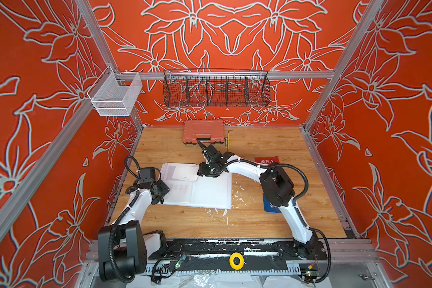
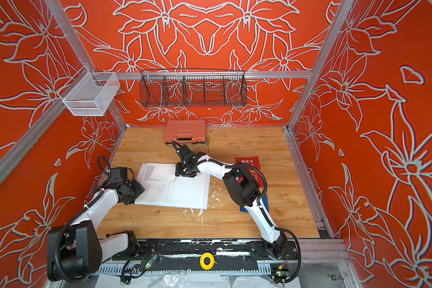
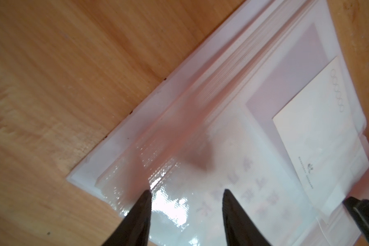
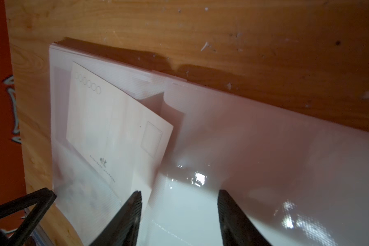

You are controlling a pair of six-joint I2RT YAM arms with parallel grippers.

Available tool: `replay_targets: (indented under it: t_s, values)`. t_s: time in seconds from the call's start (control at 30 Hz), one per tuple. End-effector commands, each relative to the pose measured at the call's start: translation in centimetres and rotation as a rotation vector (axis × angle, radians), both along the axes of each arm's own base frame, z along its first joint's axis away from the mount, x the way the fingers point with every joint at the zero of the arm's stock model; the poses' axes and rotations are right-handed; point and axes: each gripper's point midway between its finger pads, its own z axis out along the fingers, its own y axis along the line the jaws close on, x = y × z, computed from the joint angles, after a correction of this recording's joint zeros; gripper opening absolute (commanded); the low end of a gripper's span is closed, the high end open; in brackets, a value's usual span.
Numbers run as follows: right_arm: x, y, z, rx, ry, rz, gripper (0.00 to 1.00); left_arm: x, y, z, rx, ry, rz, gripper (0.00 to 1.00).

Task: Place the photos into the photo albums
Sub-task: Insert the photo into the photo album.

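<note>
The white photo album [image 1: 210, 194] lies open in the middle of the wooden table, glossy sleeve pages up. A white photo [image 1: 185, 173] lies askew on its left page, one end seemingly under a sleeve [image 4: 115, 127]. My right gripper [image 1: 207, 172] hovers open by the card's near corner, over the fold [image 4: 179, 192], with nothing between its jaws. At the album's lower left corner, my left gripper [image 1: 161, 193] is open too, its tips on the sleeve page [image 3: 186, 191]. A red photo [image 1: 267, 160] lies to the right. A blue photo [image 1: 271, 204] is half hidden by the right arm.
An orange-pink plastic case [image 1: 203, 131] sits at the back edge with a yellow stick [image 1: 228, 139] beside it. A black wire basket [image 1: 216, 88] and a white one [image 1: 114, 96] hang on the rails. A yellow tape roll [image 1: 236, 260] lies on the front rail.
</note>
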Motion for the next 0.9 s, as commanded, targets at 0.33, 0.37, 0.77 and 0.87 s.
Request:
replay_targets:
  t_s: [0.33, 0.37, 0.77, 0.87]
  values:
    - [-0.3, 3.3, -0.9, -0.002, 0.047, 0.049, 0.60, 0.1, -0.2, 0.0, -0.007, -0.014, -0.010, 0.52]
    - [-0.4, 3.6, -0.9, -0.002, 0.050, 0.051, 0.60, 0.1, -0.2, 0.0, -0.007, -0.015, -0.011, 0.52]
    - [-0.8, 6.9, -0.2, 0.022, 0.039, 0.090, 0.60, 0.2, -0.3, 0.1, -0.012, -0.018, -0.012, 0.52]
    - [-0.9, 7.5, -0.4, 0.036, 0.053, 0.097, 0.60, 0.1, -0.2, 0.1, -0.012, -0.017, -0.010, 0.52]
